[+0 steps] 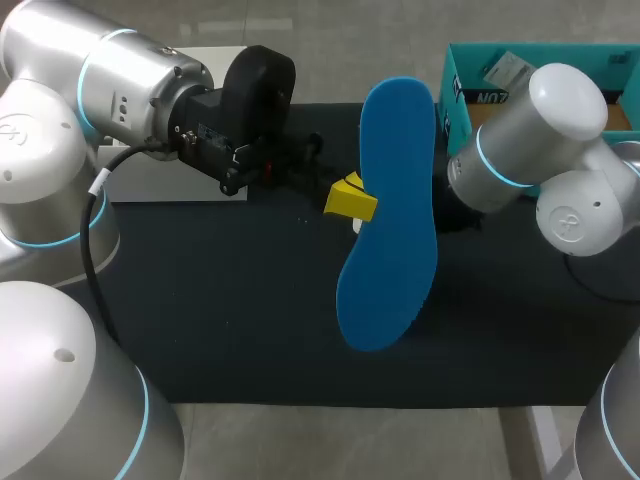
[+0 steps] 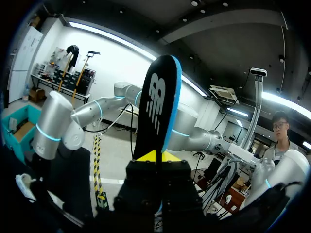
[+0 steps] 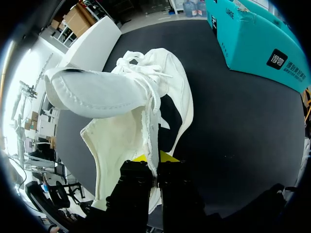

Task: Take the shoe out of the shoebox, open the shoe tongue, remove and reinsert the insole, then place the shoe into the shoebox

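Observation:
My left gripper point(image 1: 350, 200) is shut on the long edge of the blue insole point(image 1: 388, 215) and holds it on edge above the black mat. In the left wrist view the insole point(image 2: 158, 97) rises from between the yellow tips of that gripper point(image 2: 155, 156), its dark printed face showing. My right gripper point(image 3: 155, 158) is shut on the side wall of the white shoe point(image 3: 124, 131), whose tongue point(image 3: 97, 92) is folded out. In the head view the insole hides the shoe and the right gripper. The teal shoebox point(image 1: 455, 90) stands at the back right.
A black mat point(image 1: 250, 300) covers the middle of the table. A white flat box point(image 1: 150, 185) lies at the back left under my left arm. In the right wrist view the shoebox point(image 3: 252, 43) stands beyond the shoe.

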Robot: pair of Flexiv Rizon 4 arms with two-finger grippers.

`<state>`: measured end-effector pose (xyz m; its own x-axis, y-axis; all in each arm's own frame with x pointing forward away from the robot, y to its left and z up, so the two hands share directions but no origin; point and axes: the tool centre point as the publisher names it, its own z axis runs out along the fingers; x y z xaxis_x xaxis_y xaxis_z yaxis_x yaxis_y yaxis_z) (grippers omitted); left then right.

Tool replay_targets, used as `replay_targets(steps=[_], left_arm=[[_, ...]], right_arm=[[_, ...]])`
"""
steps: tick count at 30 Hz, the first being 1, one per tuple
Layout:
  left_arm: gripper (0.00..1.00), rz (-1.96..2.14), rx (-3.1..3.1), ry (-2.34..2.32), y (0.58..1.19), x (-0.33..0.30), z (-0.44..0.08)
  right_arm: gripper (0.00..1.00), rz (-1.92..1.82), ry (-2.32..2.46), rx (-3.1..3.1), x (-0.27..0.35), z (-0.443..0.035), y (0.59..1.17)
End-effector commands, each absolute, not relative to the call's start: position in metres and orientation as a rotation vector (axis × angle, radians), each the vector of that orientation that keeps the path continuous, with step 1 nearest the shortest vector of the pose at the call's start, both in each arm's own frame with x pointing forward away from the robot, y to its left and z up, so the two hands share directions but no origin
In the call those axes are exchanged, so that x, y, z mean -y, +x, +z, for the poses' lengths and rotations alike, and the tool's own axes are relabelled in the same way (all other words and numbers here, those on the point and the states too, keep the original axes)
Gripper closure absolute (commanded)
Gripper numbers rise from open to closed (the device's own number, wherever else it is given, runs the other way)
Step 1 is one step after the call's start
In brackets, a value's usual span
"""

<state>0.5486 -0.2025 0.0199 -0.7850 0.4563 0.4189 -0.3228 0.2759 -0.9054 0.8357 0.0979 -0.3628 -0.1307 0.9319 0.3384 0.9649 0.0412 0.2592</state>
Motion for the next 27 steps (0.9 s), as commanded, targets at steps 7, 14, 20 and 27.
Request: replay_targets(steps=[7, 14, 20, 27], left_arm=[[1.0, 1.574, 1.912, -0.121, 0.549, 0.204, 0.02], [1.0, 1.574, 1.912, -0.121, 0.549, 0.204, 0.02], [1.0, 1.574, 1.912, -0.121, 0.549, 0.204, 0.02], [1.0, 1.574, 1.912, -0.121, 0.549, 0.204, 0.02]], right_arm=[[1.0, -0.658, -1.987, 2.222, -0.103, -0.369, 0.859], [1.0, -0.66, -1.962, 2.214, -0.107, -0.376, 0.859], [1.0, -0.651, -1.951, 2.193, -0.104, -0.389, 0.855], [0.78, -0.665, -1.934, 2.16, -0.108, -0.402, 0.857]])
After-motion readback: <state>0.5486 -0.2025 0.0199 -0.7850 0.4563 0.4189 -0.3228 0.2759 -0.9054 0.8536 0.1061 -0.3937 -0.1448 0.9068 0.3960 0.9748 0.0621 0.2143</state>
